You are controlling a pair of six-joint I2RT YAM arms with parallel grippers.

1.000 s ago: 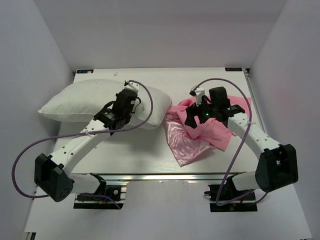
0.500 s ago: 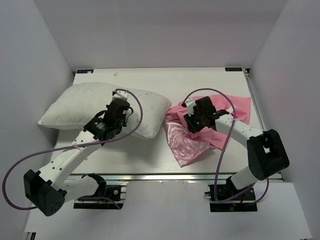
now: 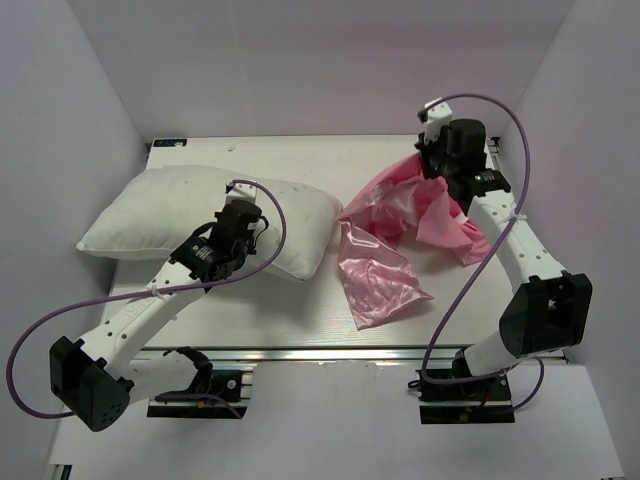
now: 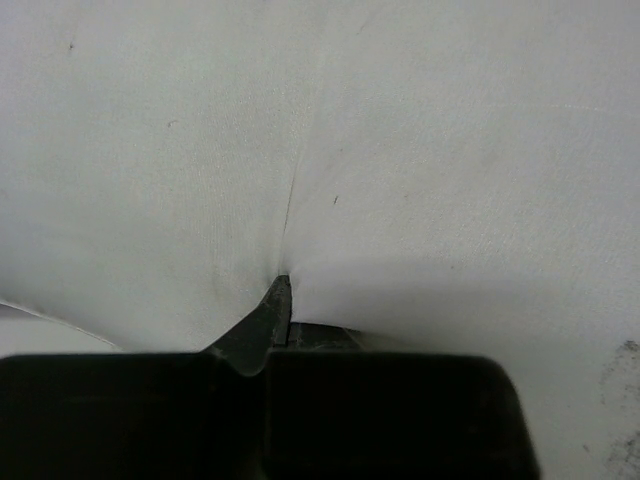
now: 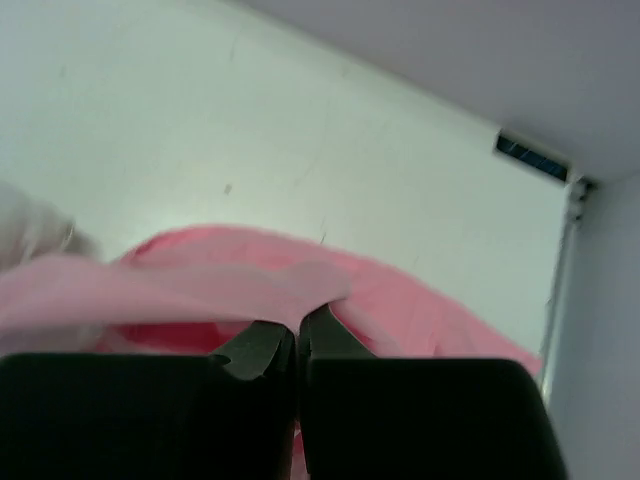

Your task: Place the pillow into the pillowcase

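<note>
Pillow [image 3: 150,215] is lying flat on the worktop [image 3: 270,310]. Left claw [image 3: 243,213] is sitting on the pillow's top, toward its right end. It's fully closed & pinching a small tuck of the white cover. In the wrist view a crease is running up the pillow [image 4: 400,150] from the left claw [image 4: 283,300].

Pillowcase [image 3: 385,280] is lying just right of the pillow, w/ a shiny flap spreading flat beside the pillow's near right corner. The rest is hanging up off the worktop from the right claw [image 3: 430,163], which is hovering well beyond the pillow's far right corner. Right claw [image 5: 297,335] is clamping shut on a fold of the pink pillowcase [image 5: 200,280].

Step in hand, prob.: shaking the case out to find its mouth. Not seeing the mouth, or whether 1 layer or 2 is being held.

Doing it well:
- Should be holding 1 layer at the hem, so the mouth is gaping toward the pillow's right end.
- Satin is prob. slippery, so lifting slow, no jerks.
- Left pinch is looking shallow, cover fabric only. Sliding the pillow rightward is looking safer than lifting, as it's bulky & soft.
</note>
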